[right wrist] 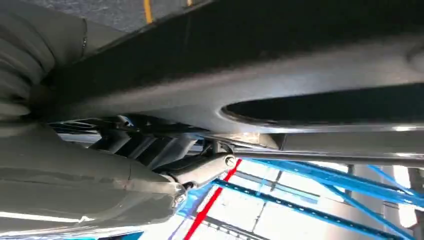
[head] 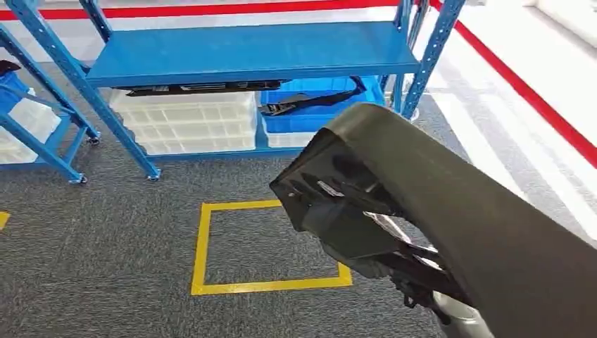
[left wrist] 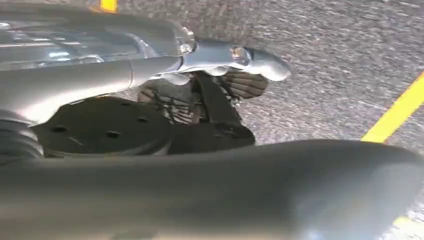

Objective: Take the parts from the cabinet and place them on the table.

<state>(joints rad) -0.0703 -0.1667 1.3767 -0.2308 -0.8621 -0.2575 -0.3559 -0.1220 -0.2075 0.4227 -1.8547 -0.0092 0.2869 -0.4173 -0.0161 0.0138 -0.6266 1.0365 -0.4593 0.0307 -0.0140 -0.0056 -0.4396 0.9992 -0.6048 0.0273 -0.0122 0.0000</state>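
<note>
Held part: a long dark grey panel (head: pixel 450 211) runs from the centre of the head view down to its lower right corner, carried above the carpet

Right hand: the right hand (head: pixel 415 282) is not seen in the head view; its wrist view shows the thumb (right wrist: pixel 200 170) lying along the panel's lower face, so it reads as holding the part, though how fully the fingers wrap it I cannot tell

Left hand: the left hand (left wrist: pixel 220 100) shows in mid-frame of its wrist view, thumb and ribbed fingers pressed up against the panel's dark underside; it looks to be supporting the part, grip not fully clear

Cabinet: the blue shelving rack (head: pixel 246 53) fills the upper half of the head view; another dark part (head: pixel 197 88) lies on white crates (head: pixel 183 123) on its lower level, and one more (head: pixel 303 104) rests across a blue bin (head: pixel 317 113) at upper centre

Floor: a yellow taped square (head: pixel 204 246) marks the grey carpet at lower centre-left

Progress: judged from this, one part is out of the cabinet and in both hands; no table is in sight, so the placing is not yet done

Left to do: carry this panel to the table, set it down, then fetch the parts on the rack
</note>
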